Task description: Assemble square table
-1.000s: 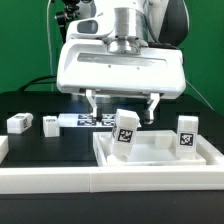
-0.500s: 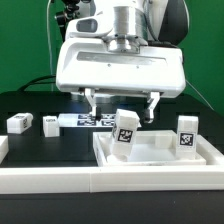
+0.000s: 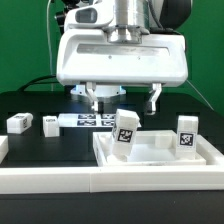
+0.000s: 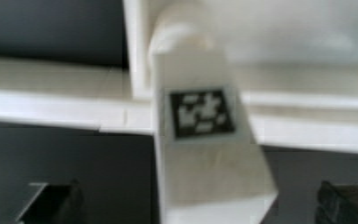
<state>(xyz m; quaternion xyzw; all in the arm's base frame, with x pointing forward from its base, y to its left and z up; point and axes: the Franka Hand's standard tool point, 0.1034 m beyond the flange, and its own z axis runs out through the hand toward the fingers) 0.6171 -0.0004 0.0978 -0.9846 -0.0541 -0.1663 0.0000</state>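
A white leg stands tilted inside the square top, by the raised rim at that top's corner toward the exterior view's left, directly below the tool. The tool hangs just above it, its fingers spread wide to either side, gripping and touching nothing. In the wrist view the leg runs between the two dark fingertips, clear of both.

The square top lies on the black desk, just behind the white rail along the desk's near edge. A second leg stands in the top toward the exterior view's right. A third leg and a fourth leg sit on the desk beside the marker board. Each leg bears a black-and-white square tag, and the marker board carries a row of them.
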